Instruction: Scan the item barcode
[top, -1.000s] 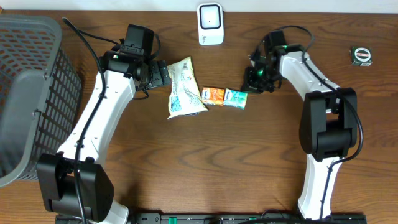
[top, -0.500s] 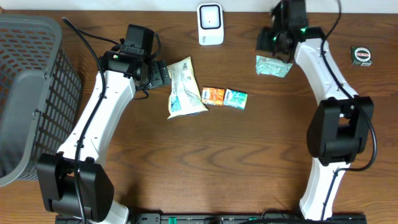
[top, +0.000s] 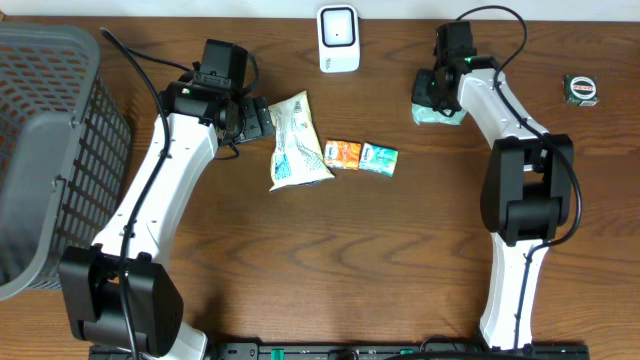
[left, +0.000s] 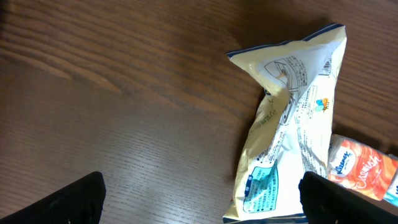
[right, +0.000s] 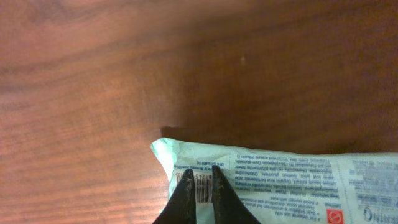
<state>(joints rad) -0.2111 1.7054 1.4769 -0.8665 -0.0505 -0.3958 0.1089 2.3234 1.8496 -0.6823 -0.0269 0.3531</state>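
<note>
While the right gripper (right: 200, 200) was viewed from its wrist, its jaws were seen shut just above a pale green packet (right: 280, 177), with the barcode (right: 201, 188) lying flat behind the fingertips. The left gripper (top: 266, 118) was seen with jaws spread wide and nothing gripped. A cream snack bag (left: 292, 118) lay just ahead of them.

Mint-green packet (right: 292, 177) (barcode stripes (right: 201, 190) black), cream snack bag (top: 295, 140), orange sachet (top: 344, 154), wood-grain brown table (top: 300, 260)
</note>
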